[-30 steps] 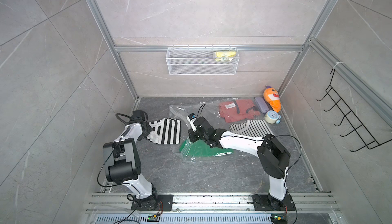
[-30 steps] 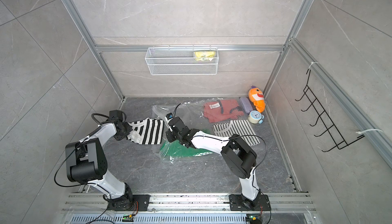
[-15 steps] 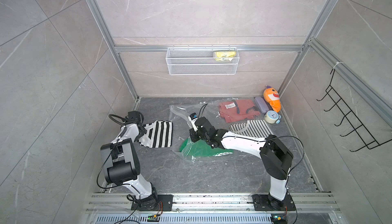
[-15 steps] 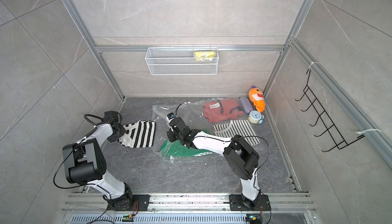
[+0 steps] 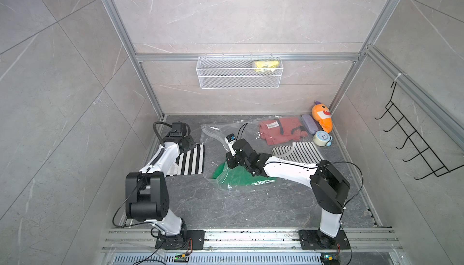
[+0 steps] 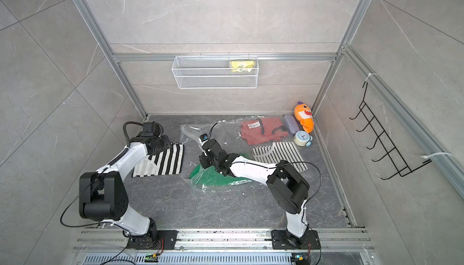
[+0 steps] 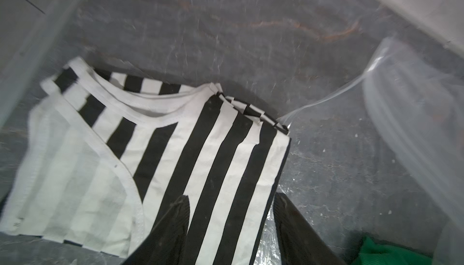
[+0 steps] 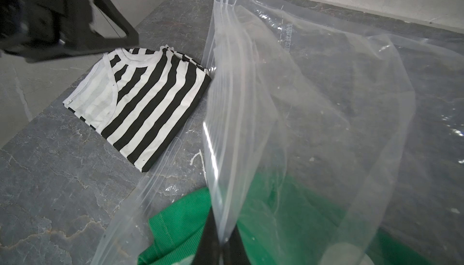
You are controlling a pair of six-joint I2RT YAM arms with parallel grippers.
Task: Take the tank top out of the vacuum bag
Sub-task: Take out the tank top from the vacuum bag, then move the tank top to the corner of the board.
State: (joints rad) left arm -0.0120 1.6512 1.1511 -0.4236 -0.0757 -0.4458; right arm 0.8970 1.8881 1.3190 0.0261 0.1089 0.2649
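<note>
Dark floor (image 5: 226,208): tank top (image 5: 192,160) flat, neck toward left wall; left tool (image 7: 231,198) agape, right tool (image 8: 223,233) tight on vacuum bag (image 8: 301,100)

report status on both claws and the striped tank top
Left claw open, over the striped tank top. Right claw shut on the vacuum bag edge, holding it up. Tank top flat on the table, outside the bag. Green garment inside the bag.
</note>
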